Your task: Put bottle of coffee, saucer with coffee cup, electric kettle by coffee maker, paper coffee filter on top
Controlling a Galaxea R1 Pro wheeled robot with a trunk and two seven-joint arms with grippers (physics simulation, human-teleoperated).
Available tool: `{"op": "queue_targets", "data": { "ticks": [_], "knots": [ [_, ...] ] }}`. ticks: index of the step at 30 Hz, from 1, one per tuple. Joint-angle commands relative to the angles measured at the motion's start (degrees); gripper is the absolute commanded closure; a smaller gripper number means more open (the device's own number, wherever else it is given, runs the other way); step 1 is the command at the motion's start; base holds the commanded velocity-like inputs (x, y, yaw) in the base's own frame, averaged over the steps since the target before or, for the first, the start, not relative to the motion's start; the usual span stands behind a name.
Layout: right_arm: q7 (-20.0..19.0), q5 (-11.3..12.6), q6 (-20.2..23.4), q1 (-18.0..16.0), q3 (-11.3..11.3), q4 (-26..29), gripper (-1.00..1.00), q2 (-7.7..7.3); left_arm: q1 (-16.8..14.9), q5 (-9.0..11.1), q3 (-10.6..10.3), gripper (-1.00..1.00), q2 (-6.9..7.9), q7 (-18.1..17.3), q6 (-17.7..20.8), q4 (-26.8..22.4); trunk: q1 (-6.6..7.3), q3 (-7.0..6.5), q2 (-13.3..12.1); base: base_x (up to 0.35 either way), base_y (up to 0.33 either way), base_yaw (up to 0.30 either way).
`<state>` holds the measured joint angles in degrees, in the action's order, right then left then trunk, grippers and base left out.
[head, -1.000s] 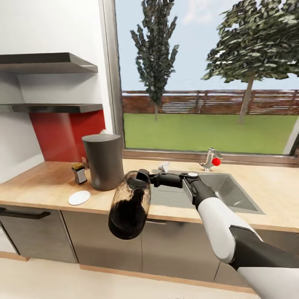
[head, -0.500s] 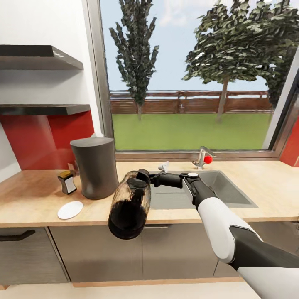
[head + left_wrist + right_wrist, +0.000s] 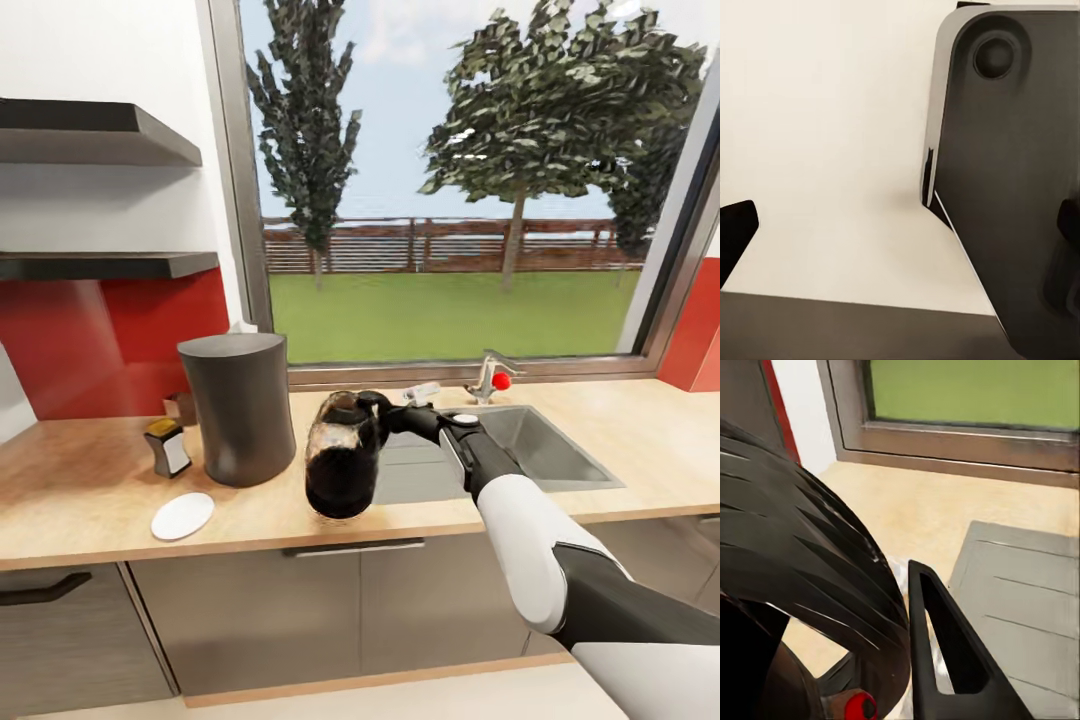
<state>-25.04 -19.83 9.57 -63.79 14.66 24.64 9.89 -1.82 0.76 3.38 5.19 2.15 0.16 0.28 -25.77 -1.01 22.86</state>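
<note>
My right gripper point(image 3: 378, 414) is shut on the handle of the electric kettle point(image 3: 340, 466), a glassy brown vessel with a dark lower half. The kettle hangs tilted over the counter's front edge, just right of the coffee maker point(image 3: 240, 406), a tall dark grey cylinder. In the right wrist view the kettle's ribbed dark body point(image 3: 810, 585) sits against one of my fingers point(image 3: 945, 652). Left of the coffee maker stand a small yellow-capped bottle point(image 3: 167, 446) and a flat white disc point(image 3: 182, 516). My left gripper point(image 3: 900, 229) is open above pale floor.
A steel sink point(image 3: 545, 455) with a faucet point(image 3: 490, 374) lies right of the kettle, under a large window. Two dark wall shelves point(image 3: 100, 264) hang at the left above a red backsplash. The wooden countertop point(image 3: 80, 490) runs left and right over grey cabinets.
The camera has shifted, so the whole scene has moved. My right arm has lifted the kettle and carried it forward, from below the counter's edge to over it beside the coffee maker.
</note>
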Motion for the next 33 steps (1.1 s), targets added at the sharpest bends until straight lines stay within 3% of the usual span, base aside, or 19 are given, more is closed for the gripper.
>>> {"op": "queue_targets", "data": {
  "ticks": [1,5,7,21,33],
  "knots": [
    [0.44,-0.03,0.43,-0.02,0.59,0.32,1.0,0.1,-0.02,0.06,0.31,-1.0,0.0,0.05,0.01,0.02,-0.02,0.03,0.06,0.0,0.166,0.0],
    [11.41,0.01,4.44,-0.02,0.44,4.17,1.0,0.1,-0.02,0.02,0.17,-1.0,0.08,0.04,0.01,-0.01,-0.02,0.03,0.06,0.0,0.017,0.0],
    [13.44,0.04,5.85,-0.02,0.35,5.24,1.0,0.1,-0.07,-0.12,0.08,-1.0,0.08,0.03,0.01,-0.02,-0.02,0.03,0.06,0.0,0.002,0.0],
    [14.81,0.53,7.35,0.07,0.38,5.03,1.0,0.1,-0.19,-0.93,-0.54,-1.0,-0.02,0.03,0.12,-0.38,-0.02,0.03,0.06,0.0,0.0,0.0],
    [14.69,2.77,7.75,0.07,0.52,7.33,1.0,0.1,-0.13,-0.93,-0.57,-1.0,0.17,0.05,-0.07,-0.37,-0.02,0.03,0.06,0.0,0.083,0.0]
  ]
}}
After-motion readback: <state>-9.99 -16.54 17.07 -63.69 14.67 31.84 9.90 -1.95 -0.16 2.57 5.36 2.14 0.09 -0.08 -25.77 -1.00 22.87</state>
